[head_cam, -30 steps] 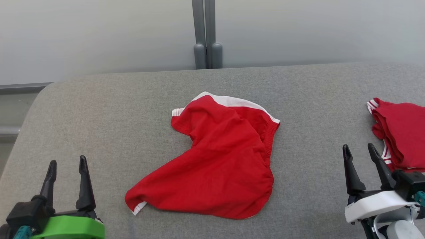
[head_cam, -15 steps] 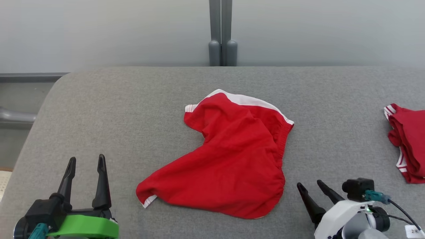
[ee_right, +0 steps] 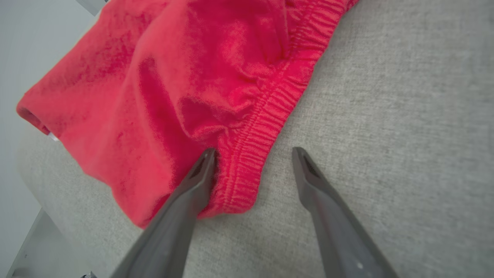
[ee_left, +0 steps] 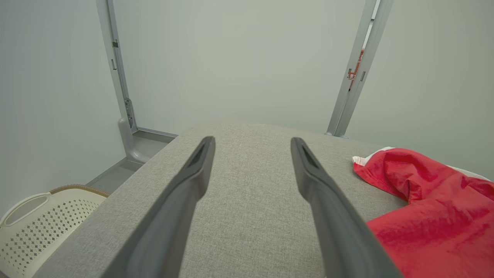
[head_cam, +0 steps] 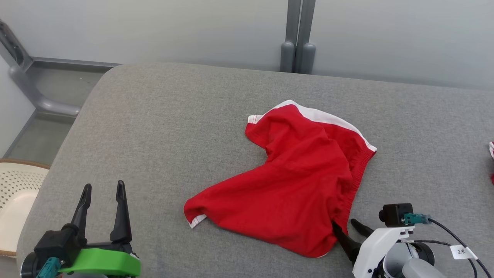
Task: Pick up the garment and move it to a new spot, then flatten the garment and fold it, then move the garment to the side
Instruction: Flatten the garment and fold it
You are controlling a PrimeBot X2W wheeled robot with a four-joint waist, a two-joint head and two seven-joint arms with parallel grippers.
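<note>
Red cloth with white trim, the garment (head_cam: 293,185) lies crumpled on the grey fabric worktop (head_cam: 173,127), a little right of its middle. The right fingers (ee_right: 185,204) are spread at the garment's near right corner. In the right wrist view one tip rests against the gathered elastic band, the rounded end of that band sits between the two tips, and the other finger lies over bare grey fabric; nothing is pinched. The left fingers (head_cam: 120,208) are also spread and hold nothing, over bare worktop at the near left, well apart from the garment.

The head view shows the white stripe along the garment's far edge and a white-edged cuff at its near left. The left wrist view shows a cream perforated basket (ee_left: 38,224) beside the worktop's left edge.
</note>
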